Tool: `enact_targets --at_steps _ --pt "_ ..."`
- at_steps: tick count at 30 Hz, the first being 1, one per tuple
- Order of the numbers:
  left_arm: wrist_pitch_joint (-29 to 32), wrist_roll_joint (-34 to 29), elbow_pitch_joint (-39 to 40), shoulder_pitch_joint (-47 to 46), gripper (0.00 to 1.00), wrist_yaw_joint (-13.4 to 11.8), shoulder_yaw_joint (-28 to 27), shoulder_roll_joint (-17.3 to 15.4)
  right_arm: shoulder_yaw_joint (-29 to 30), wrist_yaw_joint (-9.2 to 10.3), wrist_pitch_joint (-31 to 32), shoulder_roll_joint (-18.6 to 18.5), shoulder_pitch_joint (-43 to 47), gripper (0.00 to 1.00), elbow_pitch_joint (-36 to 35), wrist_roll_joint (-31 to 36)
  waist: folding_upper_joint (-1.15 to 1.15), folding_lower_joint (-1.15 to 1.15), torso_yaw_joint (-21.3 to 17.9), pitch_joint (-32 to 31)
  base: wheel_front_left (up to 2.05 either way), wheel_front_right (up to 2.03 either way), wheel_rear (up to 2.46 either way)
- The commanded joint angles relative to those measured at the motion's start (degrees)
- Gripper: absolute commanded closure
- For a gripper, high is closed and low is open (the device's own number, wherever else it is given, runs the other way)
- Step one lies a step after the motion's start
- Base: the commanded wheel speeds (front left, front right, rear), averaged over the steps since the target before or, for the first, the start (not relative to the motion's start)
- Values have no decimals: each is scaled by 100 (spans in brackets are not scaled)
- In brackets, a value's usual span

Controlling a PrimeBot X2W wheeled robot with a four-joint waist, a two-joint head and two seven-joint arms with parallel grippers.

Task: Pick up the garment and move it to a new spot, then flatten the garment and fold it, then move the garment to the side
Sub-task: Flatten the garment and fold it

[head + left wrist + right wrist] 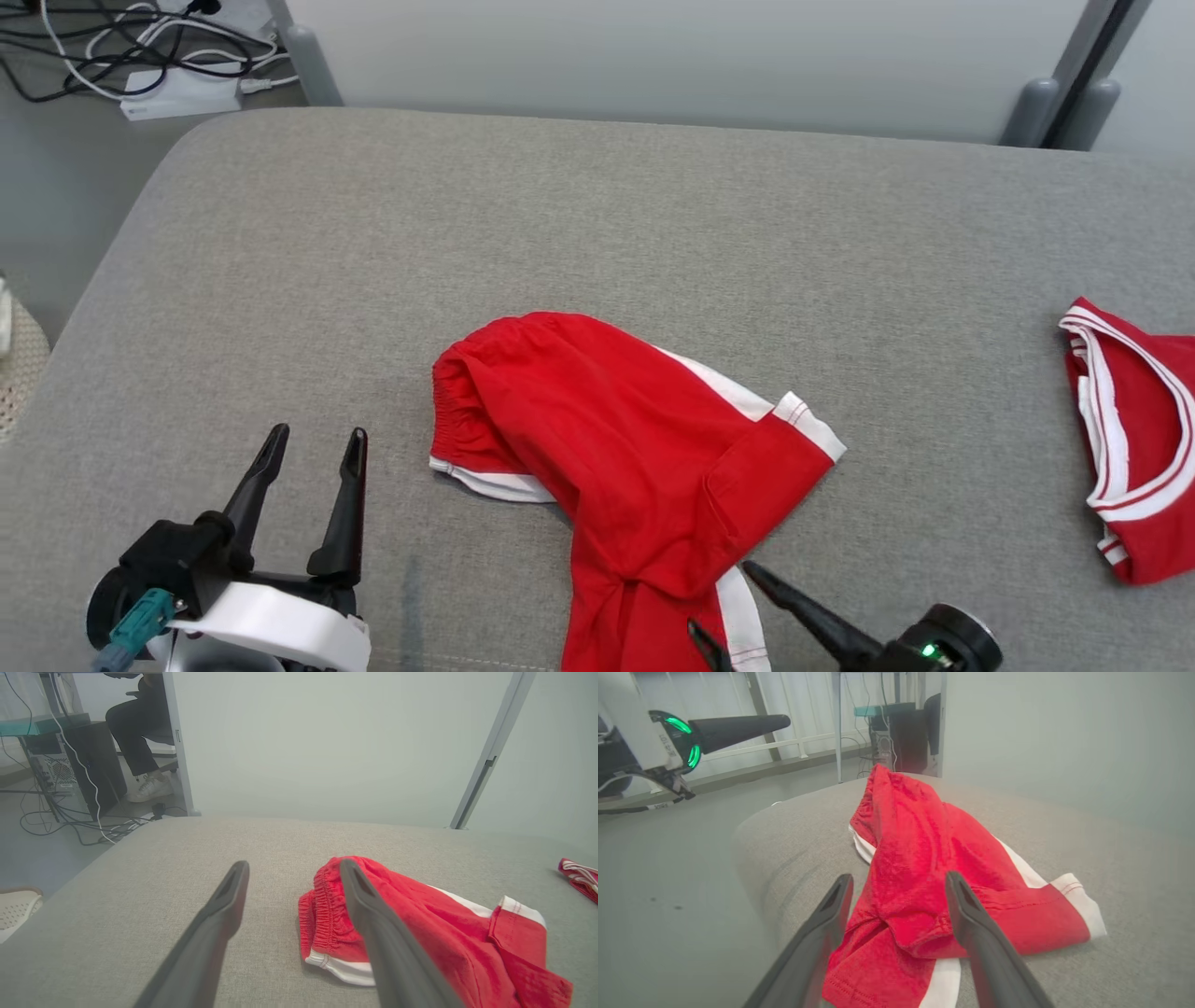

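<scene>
Lying bunched at lower centre on grey fabric-covered table point(280, 280): red cloth shorts with white side stripes point(607, 420), not yet flattened. Hovering at lower left, fingers spread, empty: left hand point(317, 432). Bracketing the twisted fold at bottom right, fingers spread, likely lining up the pick: right hand point(720, 597). Sitting well apart at right edge: second red-and-white garment point(1139, 448), not obstructing.

shorts point(635, 467) cropped below, second garment point(1134, 439) cropped right
</scene>
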State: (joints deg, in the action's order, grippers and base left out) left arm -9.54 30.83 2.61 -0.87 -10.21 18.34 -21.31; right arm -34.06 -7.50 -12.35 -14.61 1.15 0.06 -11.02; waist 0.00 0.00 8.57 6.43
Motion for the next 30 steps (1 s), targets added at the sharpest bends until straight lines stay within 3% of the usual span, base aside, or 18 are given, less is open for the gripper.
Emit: enact_targets --at_steps 1,5,17,26,30 --pt "-48 -19 142 -323 0 -36 -209 -109 -148 1 31 -83 -168 0 -70 -54 0 0 112 51 0 0 0" --pt "-100 -9 77 -424 0 7 -129 -13 -833 1 202 -288 -515 0 278 -315 0 0 334 121 0 0 0" --pt "-280 51 -261 -771 0 234 57 241 -2036 1 510 -579 -1388 0 1109 -550 0 0 713 483 0 0 0" --pt "-421 70 -535 -902 0 342 75 399 -3013 1 969 -315 -2312 0 1786 -607 0 0 879 578 0 0 0" --pt "-462 67 -603 -927 0 379 66 451 -3267 1 1514 -109 -2653 0 2259 -511 0 0 921 611 0 0 0"
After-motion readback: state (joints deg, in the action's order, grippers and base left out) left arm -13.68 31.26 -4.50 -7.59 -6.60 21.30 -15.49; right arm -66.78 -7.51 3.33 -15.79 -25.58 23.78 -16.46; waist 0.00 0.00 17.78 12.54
